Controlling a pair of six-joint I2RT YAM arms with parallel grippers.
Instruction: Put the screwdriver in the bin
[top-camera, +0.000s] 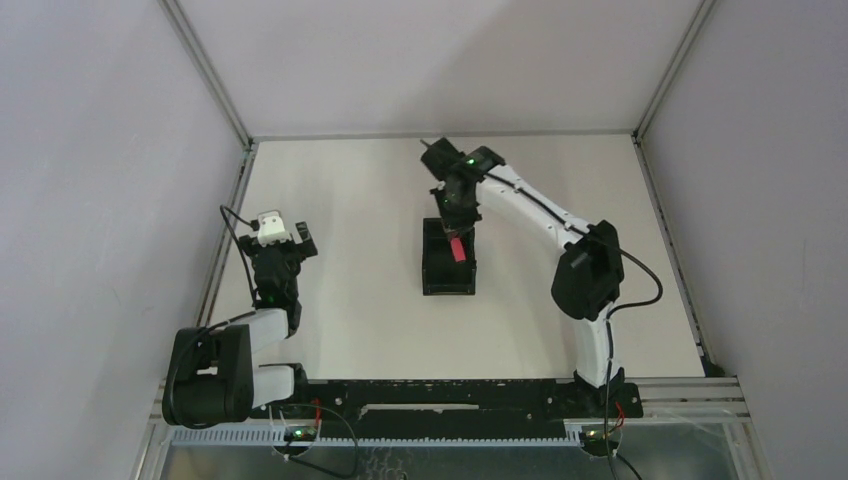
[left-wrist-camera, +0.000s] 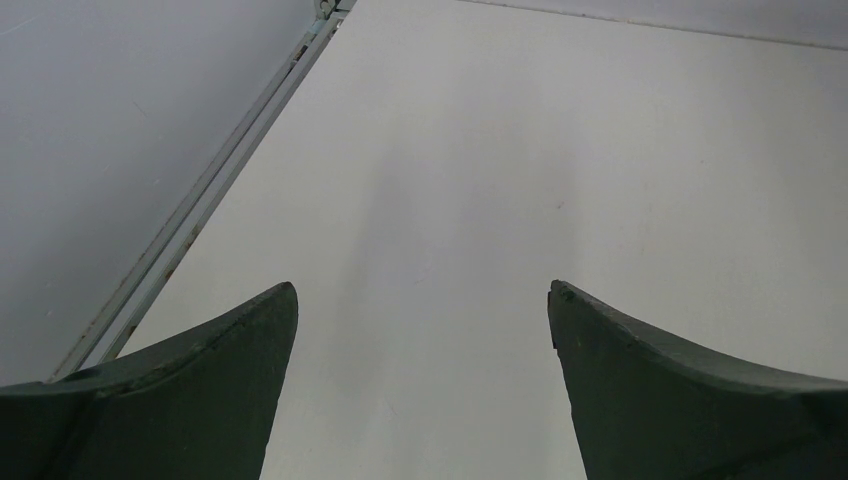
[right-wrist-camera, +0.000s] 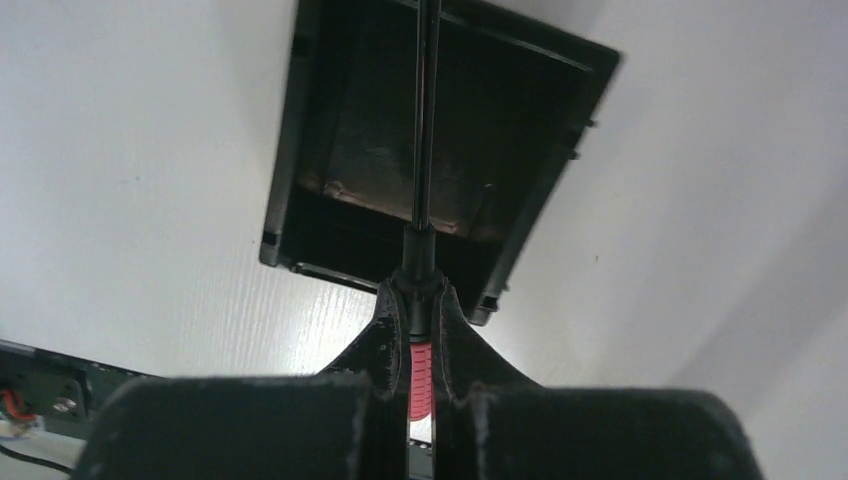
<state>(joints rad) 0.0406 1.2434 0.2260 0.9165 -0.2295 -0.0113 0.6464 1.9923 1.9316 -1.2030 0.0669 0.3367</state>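
Right gripper (right-wrist-camera: 418, 300) is clamped tight on the screwdriver (right-wrist-camera: 424, 150) by the black part next to its red handle. The red handle pokes straight out past the fingertips, over the open bin (right-wrist-camera: 285, 150), which sits just below and ahead of the gripper. Can't tell if the handle touches the bin floor. Left gripper (left-wrist-camera: 423, 290) is spread wide and holds nothing, with just table (left-wrist-camera: 500, 150) under it.

Red handle and black shaft of the screwdriver (right-wrist-camera: 419, 255), black bin (right-wrist-camera: 285, 150), white table (top-camera: 340, 230)
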